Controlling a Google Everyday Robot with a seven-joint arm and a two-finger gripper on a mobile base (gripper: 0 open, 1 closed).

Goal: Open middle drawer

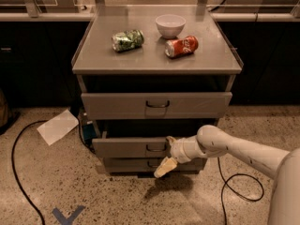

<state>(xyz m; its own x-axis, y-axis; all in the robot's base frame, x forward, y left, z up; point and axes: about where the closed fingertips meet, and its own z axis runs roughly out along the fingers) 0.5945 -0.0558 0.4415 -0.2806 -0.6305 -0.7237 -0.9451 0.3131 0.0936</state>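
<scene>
Camera view: gripper (pixel 167 153) at the middle drawer (pixel 123 147), beside its handle (pixel 156 148), jaws apart.
Done: drawer out slightly.
Left: probably most of the pull.

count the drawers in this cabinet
3, stacked: the top drawer highest, the middle drawer below it, pulled partly out with the gripper at its front, and the bottom drawer lowest. None looks hidden.
</scene>
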